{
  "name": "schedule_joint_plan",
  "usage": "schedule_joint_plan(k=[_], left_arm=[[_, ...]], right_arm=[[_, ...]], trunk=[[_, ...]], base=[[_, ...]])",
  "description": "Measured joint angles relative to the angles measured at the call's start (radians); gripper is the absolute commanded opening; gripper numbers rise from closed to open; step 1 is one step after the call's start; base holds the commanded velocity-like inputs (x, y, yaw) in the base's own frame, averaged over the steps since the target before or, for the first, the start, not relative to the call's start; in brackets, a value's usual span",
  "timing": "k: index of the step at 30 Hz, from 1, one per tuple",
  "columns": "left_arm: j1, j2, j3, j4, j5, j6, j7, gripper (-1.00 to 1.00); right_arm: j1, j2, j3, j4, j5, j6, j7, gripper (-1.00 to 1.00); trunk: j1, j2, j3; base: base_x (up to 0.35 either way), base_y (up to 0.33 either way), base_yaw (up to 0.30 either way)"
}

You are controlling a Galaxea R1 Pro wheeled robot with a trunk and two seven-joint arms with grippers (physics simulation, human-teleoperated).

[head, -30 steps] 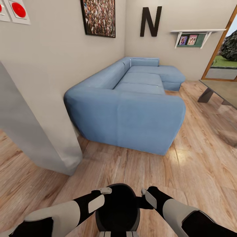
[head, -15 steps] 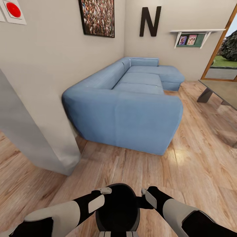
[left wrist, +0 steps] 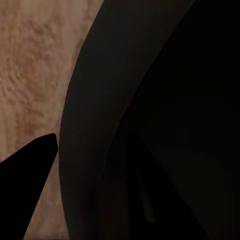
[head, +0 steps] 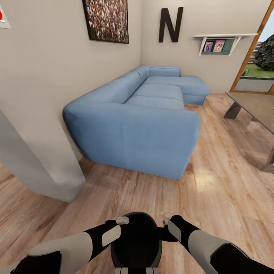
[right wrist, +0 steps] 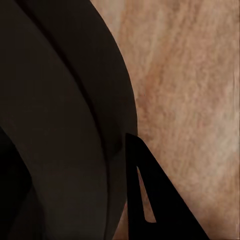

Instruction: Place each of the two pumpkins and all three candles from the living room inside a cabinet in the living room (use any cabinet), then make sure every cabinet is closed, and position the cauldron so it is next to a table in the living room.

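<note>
My left arm [head: 72, 247] and right arm [head: 205, 243]: light grey shells, black joints, small white-grey plates at wrists. Black pointed fingertips [left wrist: 25, 185] in the wrist views.

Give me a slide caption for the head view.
Both arms carry a black cauldron over the plank floor past the end of a blue sofa.

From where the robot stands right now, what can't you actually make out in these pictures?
- Cauldron: head view, its lower part is cut off by the bottom edge; the dark inside shows no contents.
- Left fingers and right fingers: wrist views, dark against the cauldron wall, so open or shut is unclear.
- Table: head view, cut off by the right edge.
- Shelf pictures: too small to read.
- Red sign: cut off at the left edge.
</note>
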Motion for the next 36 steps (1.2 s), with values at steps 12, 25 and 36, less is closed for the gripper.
schedule_joint_plan(k=[12, 25, 36], left_arm=[[0.0, 0.0, 0.0, 0.0, 0.0, 0.0, 0.0, -1.0], [0.0, 0.0, -0.001, 0.0, 0.001, -0.001, 0.0, -1.0], [0.0, 0.0, -0.004, -0.001, 0.003, -0.008, 0.0, -1.0]], right_arm=[[0.0, 0.0, 0.0, 0.0, 0.0, 0.0, 0.0, -1.0], [0.0, 0.0, 0.002, 0.0, -0.002, -0.001, 0.0, -1.0], [0.0, 0.0, 0.008, 0.001, -0.007, -0.008, 0.0, -1.0]], trunk=[[0.0, 0.0, 0.0], [0.0, 0.0, 0.0], [0.0, 0.0, 0.0]], base=[[0.0, -0.29, 0.0], [0.0, -0.292, 0.0], [0.0, -0.317, 0.0]])
